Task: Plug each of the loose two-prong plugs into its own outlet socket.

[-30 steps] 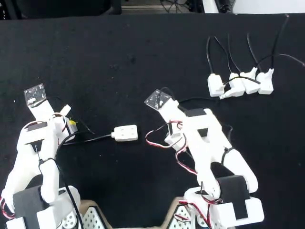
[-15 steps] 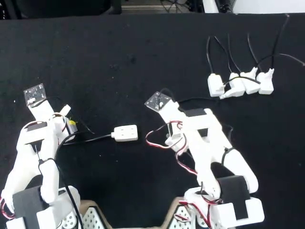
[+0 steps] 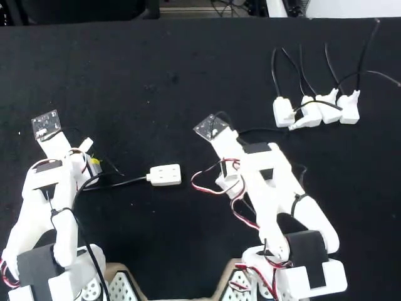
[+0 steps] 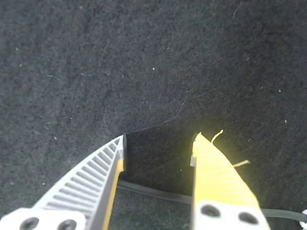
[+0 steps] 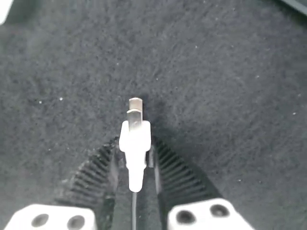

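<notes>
On the counter: outlet socket (image 3: 165, 174) lies between your arms.
Right jaws: pinch plug (image 5: 135, 141), prongs forward for insertion.
Left jaws: apart astride cord (image 4: 153, 191), likely to steady it.

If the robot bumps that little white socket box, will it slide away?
Probably it slides a bit: the socket box looks small and light, lying loose on the black cloth. The fuzzy cloth may slow it. Its thin black cord looks bendy, so it likely won't hold the box still.
</notes>
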Tool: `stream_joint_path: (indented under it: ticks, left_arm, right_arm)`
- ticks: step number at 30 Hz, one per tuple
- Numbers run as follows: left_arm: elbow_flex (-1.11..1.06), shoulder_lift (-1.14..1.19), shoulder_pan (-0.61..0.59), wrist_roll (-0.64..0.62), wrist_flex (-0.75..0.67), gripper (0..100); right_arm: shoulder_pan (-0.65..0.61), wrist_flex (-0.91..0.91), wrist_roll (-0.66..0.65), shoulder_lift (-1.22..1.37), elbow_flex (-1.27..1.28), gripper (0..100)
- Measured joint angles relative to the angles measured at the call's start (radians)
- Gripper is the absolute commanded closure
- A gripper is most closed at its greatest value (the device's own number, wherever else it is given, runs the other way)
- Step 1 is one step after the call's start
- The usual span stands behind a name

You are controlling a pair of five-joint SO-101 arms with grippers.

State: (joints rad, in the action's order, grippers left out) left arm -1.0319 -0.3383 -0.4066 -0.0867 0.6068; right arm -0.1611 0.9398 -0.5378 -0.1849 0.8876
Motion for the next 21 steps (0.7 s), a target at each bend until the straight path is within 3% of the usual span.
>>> stream_joint_path:
  ticks: [5,10,16,21]
  left_arm:
    - [0.000,0.000,0.000,0.000,0.000,78]
    - [0.000,0.000,0.000,0.000,0.000,78]
    - [0.000,-0.006,0.000,-0.003,0.035,78]
    - [-0.003,-0.086,0.000,-0.002,0.048,78]
  right_arm:
    - [0.000,0.123,0.006,-0.133,-0.037,98.8]
    - [-0.029,0.132,0.081,-0.361,-0.037,98.8]
    - [-0.278,0.117,0.094,-0.482,0.043,98.8]
    - [-0.439,-0.110,0.115,-0.489,0.166,98.8]
